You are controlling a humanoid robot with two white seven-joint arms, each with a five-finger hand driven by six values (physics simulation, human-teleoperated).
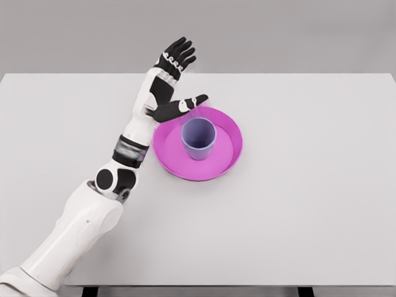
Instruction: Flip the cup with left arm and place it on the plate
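Note:
A lilac cup (198,138) stands upright, mouth up, in the middle of the magenta plate (226,154). My left hand (177,74) hovers just behind and to the left of the plate, fingers spread and pointing away from me. Its thumb (185,106) reaches over the plate's back-left rim. The hand holds nothing and does not touch the cup. My left arm comes in from the lower left corner. The right arm does not appear.
The white table (309,204) spans the whole view, with its far edge near the top and its near edge at the bottom. A grey wall lies behind it.

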